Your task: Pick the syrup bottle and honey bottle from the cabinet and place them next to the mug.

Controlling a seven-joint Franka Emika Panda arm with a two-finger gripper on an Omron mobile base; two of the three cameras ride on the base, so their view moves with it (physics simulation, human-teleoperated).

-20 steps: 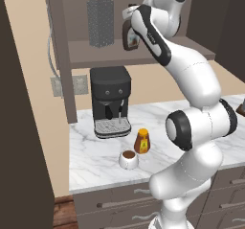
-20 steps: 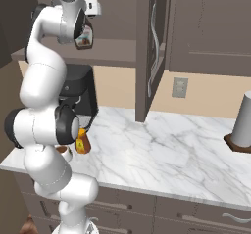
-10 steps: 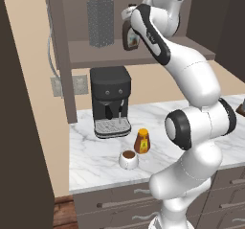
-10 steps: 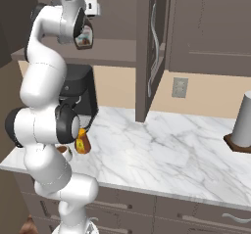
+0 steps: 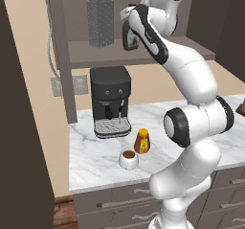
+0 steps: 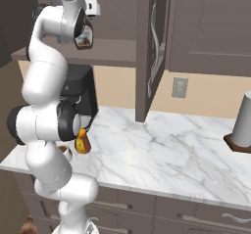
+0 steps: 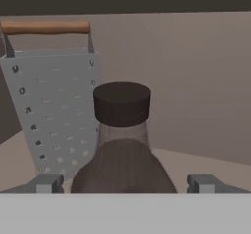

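The tall dark brown syrup bottle [image 7: 122, 145] sits between the two-finger gripper [image 7: 125, 183] fingers, not yet gripped, standing on the dark wooden cabinet [image 5: 143, 55] shelf. Little has shifted over the last second. The squat amber honey bottle [image 5: 142, 141] already stands beside the white mug [image 5: 128, 159].

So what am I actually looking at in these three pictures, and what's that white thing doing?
The white thing is a robot arm in a simulated kitchen. Two pictures come from cameras on its base, behind it to left and right; the third looks out from its hand. On the marble counter sit a black coffee machine, a small white mug of dark liquid and a squat amber-orange honey bottle. Up on the dark brown wooden cabinet shelf, beside a grey metal grater, the gripper has its jaws either side of the tall dark brown syrup bottle. They do not pinch it yet.
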